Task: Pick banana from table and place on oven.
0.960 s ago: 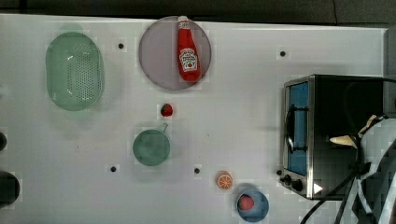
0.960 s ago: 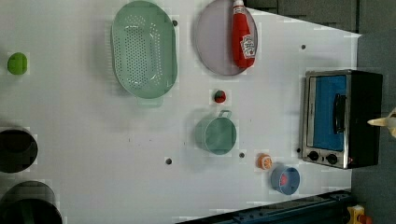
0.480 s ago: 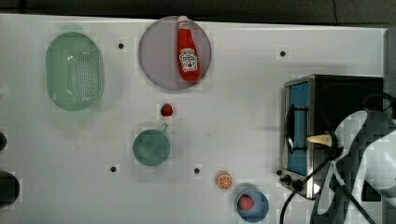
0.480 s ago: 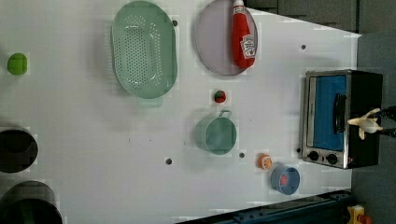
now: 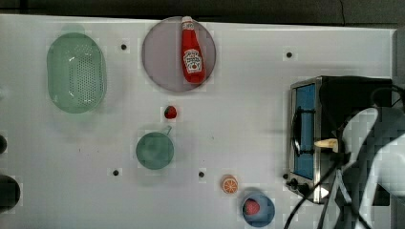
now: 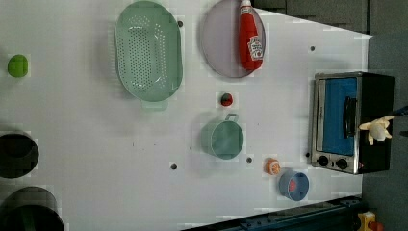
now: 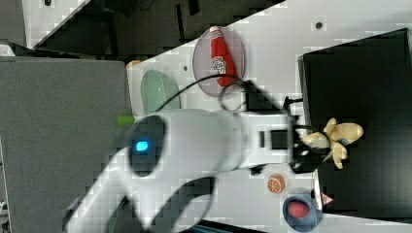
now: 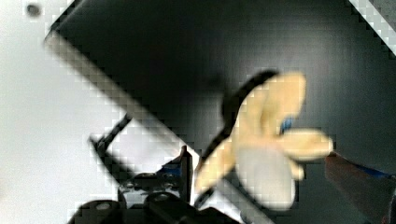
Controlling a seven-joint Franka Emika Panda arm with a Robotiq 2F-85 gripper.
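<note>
Banana (image 7: 335, 140) at the gripper (image 7: 311, 145), over the black top of the oven (image 7: 359, 87).

Item: pale, half-peeled banana, lying right at your gripper's tips, its long axis running on from the wrist in the right view, its strips fanned away from you. It already rests on the top. Fingers: they look parted and have let go. Edges: in the left view the banana (image 6: 376, 130) sits over the left view's right part of the top, behind the glass door. Room: bare black top to either side; back out along your wrist line. Table (image 5: 248, 119) lies well below.
</note>
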